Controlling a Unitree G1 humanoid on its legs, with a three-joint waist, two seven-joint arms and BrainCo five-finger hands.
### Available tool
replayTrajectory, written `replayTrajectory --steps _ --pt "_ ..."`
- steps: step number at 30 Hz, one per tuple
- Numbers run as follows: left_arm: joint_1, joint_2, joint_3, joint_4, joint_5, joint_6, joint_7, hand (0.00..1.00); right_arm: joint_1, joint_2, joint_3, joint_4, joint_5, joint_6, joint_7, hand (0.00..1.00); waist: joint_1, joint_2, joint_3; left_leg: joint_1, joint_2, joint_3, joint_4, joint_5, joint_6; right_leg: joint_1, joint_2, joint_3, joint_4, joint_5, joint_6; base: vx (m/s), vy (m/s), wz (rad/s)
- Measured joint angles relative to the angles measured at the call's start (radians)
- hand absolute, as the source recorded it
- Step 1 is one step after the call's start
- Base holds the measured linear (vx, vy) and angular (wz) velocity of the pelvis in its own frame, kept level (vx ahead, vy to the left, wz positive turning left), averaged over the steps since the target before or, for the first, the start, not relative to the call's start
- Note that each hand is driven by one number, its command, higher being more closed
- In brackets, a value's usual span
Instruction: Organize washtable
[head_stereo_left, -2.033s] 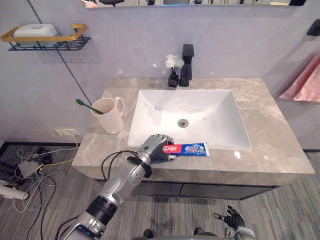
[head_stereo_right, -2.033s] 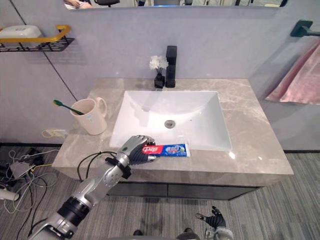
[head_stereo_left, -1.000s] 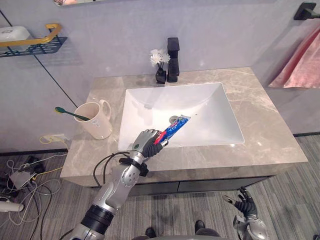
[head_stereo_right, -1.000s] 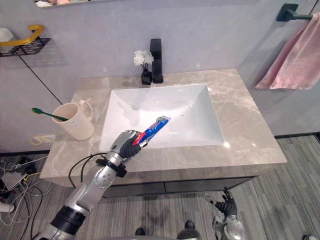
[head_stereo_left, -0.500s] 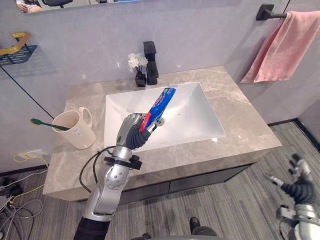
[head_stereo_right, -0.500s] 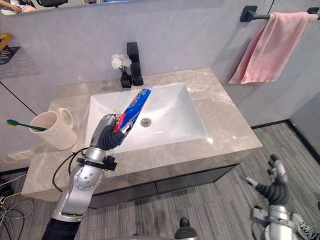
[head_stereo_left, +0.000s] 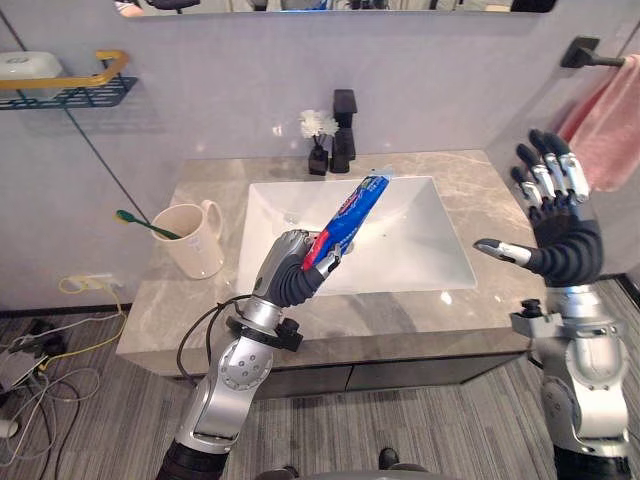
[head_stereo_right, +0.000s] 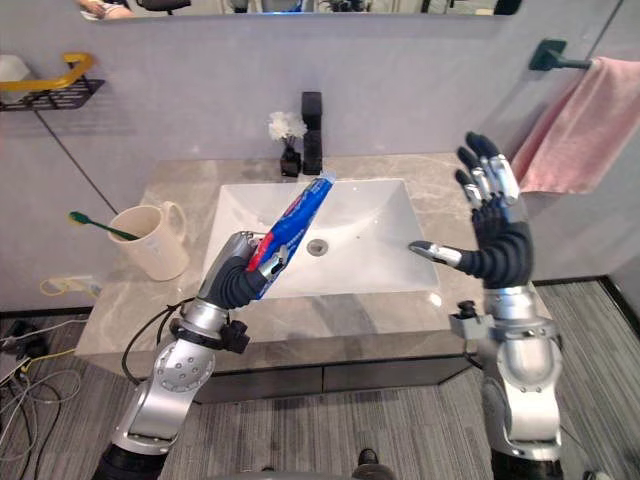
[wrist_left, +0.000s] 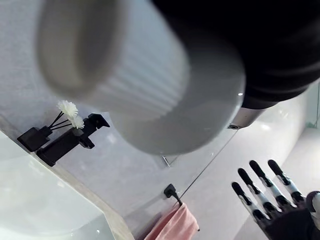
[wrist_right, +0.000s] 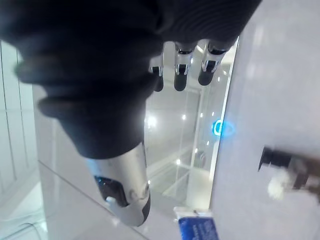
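A red and blue toothpaste tube (head_stereo_left: 349, 216) is tilted up over the white sink (head_stereo_left: 425, 245), with my left hand (head_stereo_left: 289, 272) shut on its lower end. The tube's white cap (wrist_left: 135, 80) looms close in the left wrist view. Off to the right, my right hand (head_stereo_left: 556, 218) is raised above the counter's right side, fingers (wrist_right: 180, 70) spread straight and holding nothing. A beige mug (head_stereo_left: 196, 242) with a green toothbrush (head_stereo_left: 138, 221) stands on the marble counter (head_stereo_left: 400, 318) to the left of the sink.
A black faucet (head_stereo_left: 343, 142) and a small vase of white flowers (head_stereo_left: 318, 138) stand behind the sink. A wall shelf (head_stereo_left: 72, 88) with a soap dish hangs upper left. A pink towel (head_stereo_left: 612, 112) hangs at the right wall.
My left hand has lifted the toothpaste off the counter's front edge and tipped it upward over the sink. My right hand has risen from near the floor, open. The camera has shifted.
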Motion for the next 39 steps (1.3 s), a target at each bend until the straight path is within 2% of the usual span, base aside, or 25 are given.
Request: replayTrajectory --steps 4,13,17,26,27,39 --pt "-0.052 -0.006 -0.052 0.003 -0.001 0.0 0.021 1.0 -0.047 0.055 0.104 0.068 0.073 0.018 -0.002 0.0 0.004 0.001 -0.003 -0.015 -0.018 -0.024 -0.004 0.012 0.015 0.004 -0.017 -0.034 0.0 0.0 0.0 -0.01 0.015 0.23" --pt "-0.074 -0.01 -0.092 0.049 -0.004 0.003 0.05 1.0 -0.068 0.11 0.185 0.122 0.188 0.037 -0.003 0.0 0.003 -0.01 -0.012 -0.013 -0.034 -0.044 -0.049 0.053 0.018 0.0 -0.028 -0.061 0.002 0.0 0.0 -0.05 -0.013 0.08" --pt "-0.078 -0.02 -0.122 0.051 -0.004 0.003 0.064 1.0 -0.087 0.137 0.245 0.149 0.227 0.042 -0.001 0.0 0.002 -0.01 -0.013 -0.002 -0.036 -0.049 -0.101 0.089 0.015 -0.019 -0.026 -0.067 0.003 0.001 -0.002 -0.08 -0.031 0.03" --pt "-0.121 -0.05 -0.165 0.109 -0.004 0.004 0.065 1.0 -0.114 0.16 0.311 0.18 0.268 0.053 0.018 0.0 0.003 -0.026 -0.025 0.003 -0.035 -0.048 -0.113 0.097 0.014 -0.018 -0.024 -0.067 0.001 0.002 -0.004 -0.02 -0.008 0.0" --pt "-0.121 -0.05 -0.177 0.117 -0.005 0.004 0.066 1.0 -0.116 0.164 0.317 0.181 0.276 0.054 0.017 1.0 0.003 -0.026 -0.026 0.003 -0.035 -0.048 -0.114 0.097 0.014 -0.018 -0.024 -0.067 0.001 0.002 -0.004 0.0 0.0 0.0" --pt "-0.136 -0.075 -0.215 0.168 -0.033 0.01 0.071 1.0 -0.128 0.185 0.333 0.212 0.324 0.055 0.014 1.0 0.001 -0.034 -0.031 0.006 -0.036 -0.05 -0.129 0.108 0.014 -0.016 -0.024 -0.069 0.001 0.006 -0.006 -0.01 -0.006 0.0"
